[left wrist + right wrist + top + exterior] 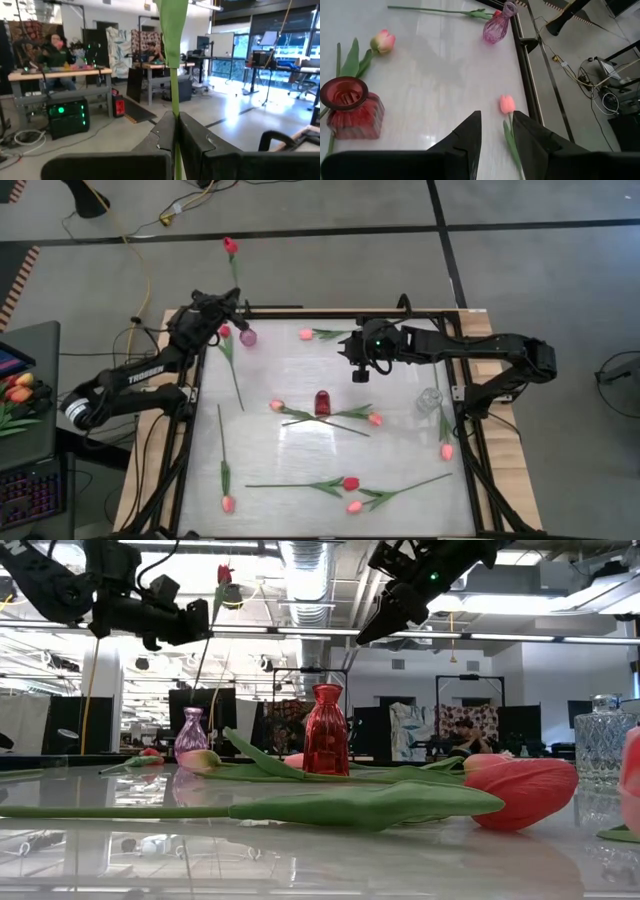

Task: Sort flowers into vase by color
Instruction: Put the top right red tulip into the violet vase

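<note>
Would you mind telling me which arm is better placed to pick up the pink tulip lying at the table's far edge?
The right. Its end effector hangs partly open well above that pink tulip. The left end effector is shut on a red tulip by the purple vase.

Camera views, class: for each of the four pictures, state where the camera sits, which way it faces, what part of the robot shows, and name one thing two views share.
High view: above, facing straight down at the table; both arms show.
Low view: at tabletop height, facing the room; both arms overhead.
Left wrist view: on the left arm, facing the room; left tool shut on a green stem.
Right wrist view: on the right arm, facing down; right tool over a pink tulip.
Shared: red vase, low and right wrist views.
</note>
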Robot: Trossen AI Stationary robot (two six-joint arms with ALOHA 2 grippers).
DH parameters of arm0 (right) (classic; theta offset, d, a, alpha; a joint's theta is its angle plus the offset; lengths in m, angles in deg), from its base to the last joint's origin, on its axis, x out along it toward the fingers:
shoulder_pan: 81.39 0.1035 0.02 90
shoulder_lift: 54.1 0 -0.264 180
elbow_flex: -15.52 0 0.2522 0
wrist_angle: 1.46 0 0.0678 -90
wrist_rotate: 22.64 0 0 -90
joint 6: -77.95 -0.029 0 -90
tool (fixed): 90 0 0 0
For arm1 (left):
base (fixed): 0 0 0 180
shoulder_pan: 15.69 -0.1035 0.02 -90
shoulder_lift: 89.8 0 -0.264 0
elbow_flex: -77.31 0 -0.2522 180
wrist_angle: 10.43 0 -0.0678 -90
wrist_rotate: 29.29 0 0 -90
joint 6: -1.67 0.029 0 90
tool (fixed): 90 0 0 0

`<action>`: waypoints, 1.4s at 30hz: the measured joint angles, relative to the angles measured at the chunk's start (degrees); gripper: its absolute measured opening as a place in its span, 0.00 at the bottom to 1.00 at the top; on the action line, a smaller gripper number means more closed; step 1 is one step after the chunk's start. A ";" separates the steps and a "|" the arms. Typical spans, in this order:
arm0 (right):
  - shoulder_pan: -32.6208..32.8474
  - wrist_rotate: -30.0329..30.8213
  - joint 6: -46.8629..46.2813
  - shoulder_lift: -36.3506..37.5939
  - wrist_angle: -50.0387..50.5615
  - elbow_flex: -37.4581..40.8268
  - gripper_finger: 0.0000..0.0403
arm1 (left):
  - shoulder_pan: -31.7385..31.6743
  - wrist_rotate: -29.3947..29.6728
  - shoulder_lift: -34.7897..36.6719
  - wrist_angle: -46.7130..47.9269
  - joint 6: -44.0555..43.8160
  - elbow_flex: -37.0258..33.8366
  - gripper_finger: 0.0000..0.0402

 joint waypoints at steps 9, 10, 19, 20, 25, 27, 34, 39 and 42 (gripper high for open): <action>0.02 0.00 -1.32 -0.02 0.93 0.00 0.34 | -0.78 -0.93 -4.88 -8.92 -0.12 -1.63 0.00; 0.02 0.00 -1.41 -0.02 1.13 0.00 0.34 | -0.97 -0.92 -5.13 -9.41 -0.48 -2.23 0.00; -0.02 0.00 -0.82 -0.02 1.02 0.00 0.34 | -2.77 -1.03 -5.38 -18.11 -3.47 -9.65 0.00; -0.03 0.00 -0.82 -0.02 0.70 0.00 0.34 | -2.79 -1.32 -5.37 -18.49 -3.55 -9.95 0.00; -0.04 0.00 -0.82 -0.03 -0.26 0.00 0.34 | -2.80 -2.92 -6.60 -18.50 -3.67 -10.05 0.00; -0.02 0.00 -0.88 -0.03 -0.29 0.00 0.34 | -2.82 -2.93 -7.77 -18.55 -3.67 -10.05 0.00; -0.02 0.00 -1.28 -0.04 -0.27 0.00 0.34 | -2.82 -2.95 -13.13 -20.98 -4.58 -10.05 0.00; -0.02 0.00 -1.43 -0.04 -0.13 0.00 0.34 | -2.82 -2.95 -14.25 -22.64 -5.03 -10.05 0.00; -0.02 0.00 -1.42 -0.04 -0.10 0.00 0.34 | -2.82 -2.97 -14.15 -22.42 -5.24 -10.05 0.01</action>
